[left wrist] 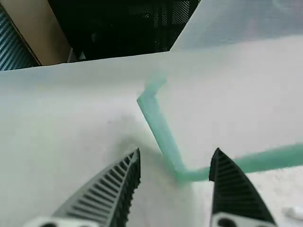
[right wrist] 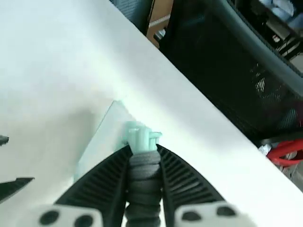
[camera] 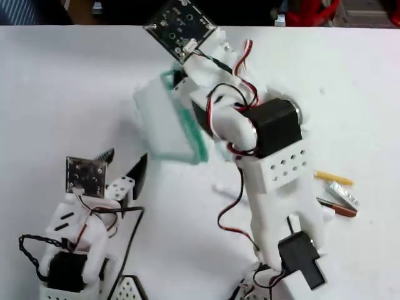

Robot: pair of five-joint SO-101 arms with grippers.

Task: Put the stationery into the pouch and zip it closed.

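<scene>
While the high view looks down on the white worktop (camera: 62,81), the left end effector (camera: 125,164) sits with its two black fingers spread and nothing between them. The pouch (camera: 165,122), translucent with a green edge, lies ahead of that end effector and apart from it. The right arm (camera: 275,162) stretches to the far corner of the pouch. A pencil (camera: 334,178), a silver piece (camera: 344,194) and a pen (camera: 337,207) lie side by side on the worktop, outside the pouch. They are well apart from the left end effector, on the far side of the right arm.

Left wrist view: the left end effector (left wrist: 177,156) is spread wide and holds nothing. The pouch's green edge (left wrist: 158,125) runs away from the gap between the fingers, and one corner of it lies just ahead of the fingertips. Whether the fingers touch it cannot be told.

Right wrist view: the right end effector (right wrist: 142,152) is pressed together, pinching a dark braided cord (right wrist: 142,177). The green slider (right wrist: 141,138) juts out right at the fingertips. The pouch (right wrist: 102,142) is tilted partly up off the worktop just beyond and beneath them.
</scene>
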